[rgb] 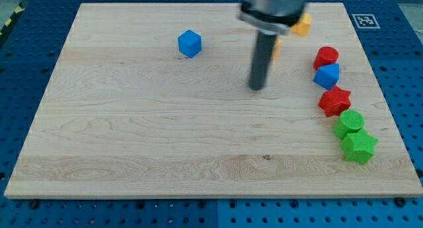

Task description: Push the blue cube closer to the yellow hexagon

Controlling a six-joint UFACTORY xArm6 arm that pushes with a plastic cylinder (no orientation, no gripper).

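Camera view, my tip (pixel 256 88): sitting on bare board (pixel 165 142) right of centre, touching no block. There is no pincer to report; the arm is ending in a plain rod.

Blue cube (pixel 190 43): lying near the top edge, left of centre, well apart from my tip.

Yellow hexagon (pixel 301 24): lying near the top right corner, partly hidden by the arm; its shape is hard to confirm.

Reason for placement: my tip is standing between the two, probably needing to get round to the cube's left side.

Orange sliver (pixel 276 46): peeking out behind the rod, shape unclear, possibly obstructing the path.

Right edge: red cylinder (pixel 326 56), blue block (pixel 327 76), red star (pixel 334 100), green cylinder (pixel 349 122) and green star (pixel 359 147) are lining up, clear of the route.
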